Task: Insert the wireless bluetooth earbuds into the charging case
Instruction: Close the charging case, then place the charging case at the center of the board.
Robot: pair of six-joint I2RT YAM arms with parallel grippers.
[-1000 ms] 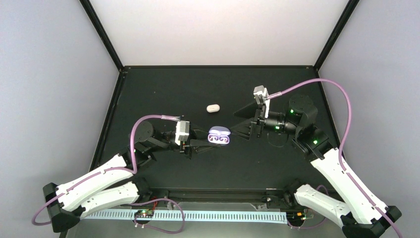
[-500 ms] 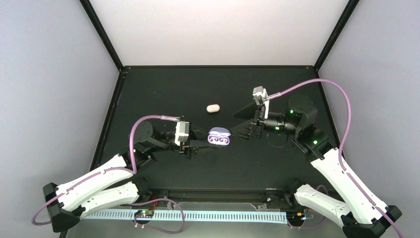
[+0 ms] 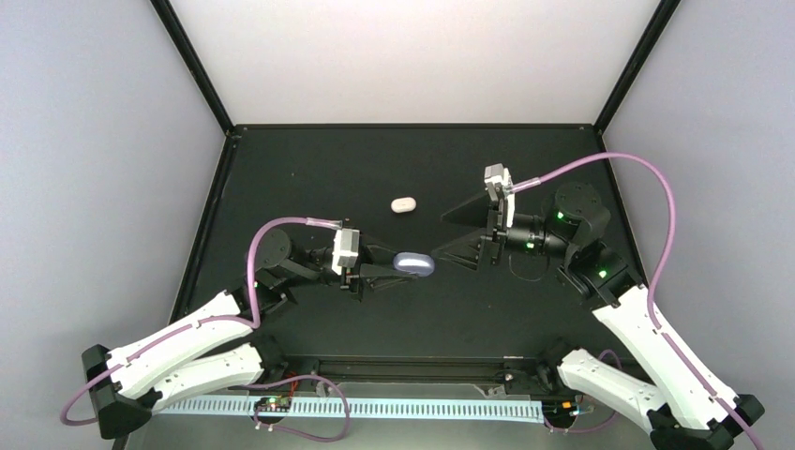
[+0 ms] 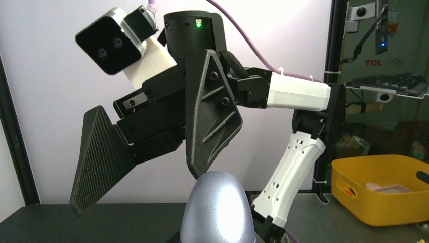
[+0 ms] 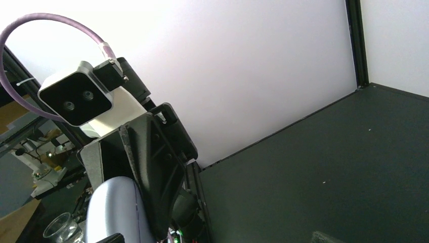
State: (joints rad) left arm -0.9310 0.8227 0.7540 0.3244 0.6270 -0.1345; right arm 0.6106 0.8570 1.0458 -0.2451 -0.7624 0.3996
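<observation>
A purple charging case [image 3: 414,263] with its lid closed sits at mid-table; it fills the bottom of the left wrist view [image 4: 217,210]. My left gripper [image 3: 396,270] is shut on its left end. The wireless bluetooth earbuds are hidden. My right gripper [image 3: 444,236] stands open just right of the case, jaws spread wide. In the left wrist view the tip of one of its fingers [image 4: 210,116] hangs right at the case's top; contact cannot be told. In the right wrist view the case [image 5: 114,210] shows at lower left beside a left finger [image 5: 152,167].
A small white oval case [image 3: 402,203], closed, lies farther back on the black table [image 3: 525,309]. Black frame posts and pale walls bound the table at the back and sides. A yellow bin [image 4: 384,187] stands beyond the table's front edge.
The purple case's lid, open with two purple buds showing before, is now shut. The right arm has shifted slightly to the right. The left gripper holds as before.
</observation>
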